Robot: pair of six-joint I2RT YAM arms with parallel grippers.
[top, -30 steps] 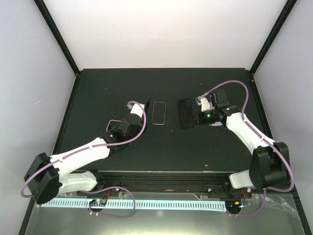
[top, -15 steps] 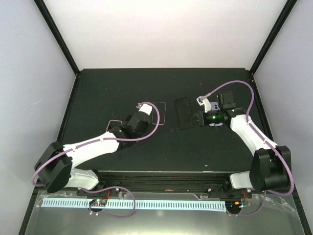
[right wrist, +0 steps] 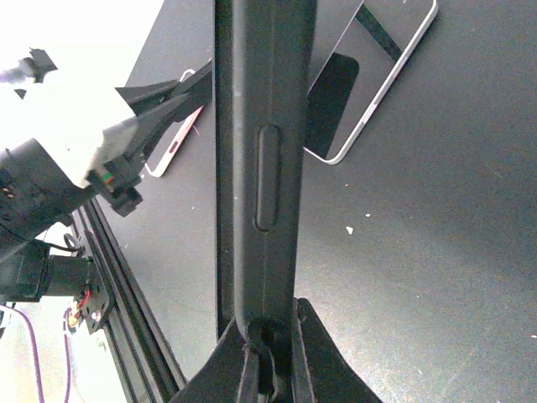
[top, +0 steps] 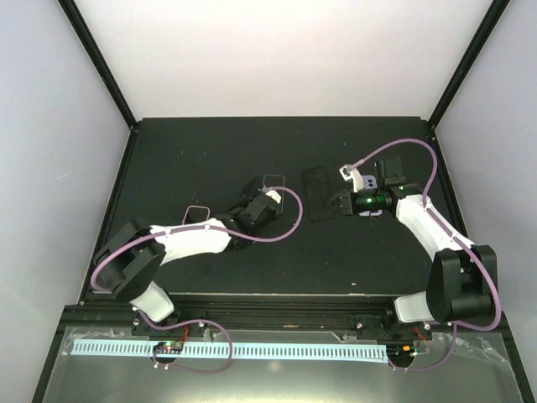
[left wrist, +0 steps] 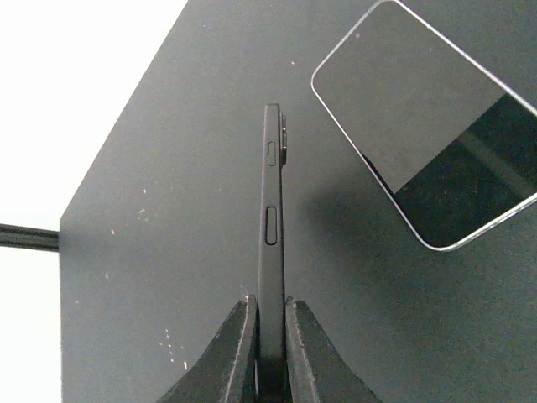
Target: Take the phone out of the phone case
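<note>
- The right gripper (right wrist: 270, 323) is clamped on the bottom end of the black case (top: 317, 195), with its 2 fingers either side of the notch there.
- From the right wrist the case is seen edge-on, with 1 long side button showing.
- A silver-rimmed phone (left wrist: 428, 126) lies screen-up on the dark table (left wrist: 151, 252), outside the case and to its left.
- Phone and case do not touch.
- The left gripper (left wrist: 270, 300) pinches the end of a thin black slab (left wrist: 270, 210), held edge-on to its wrist camera.
- The slab has 2 side buttons and a small bump near its far end; I cannot tell whether it is a phone or a case.
- The slab is near the silver-rimmed phone but apart from it.
</note>
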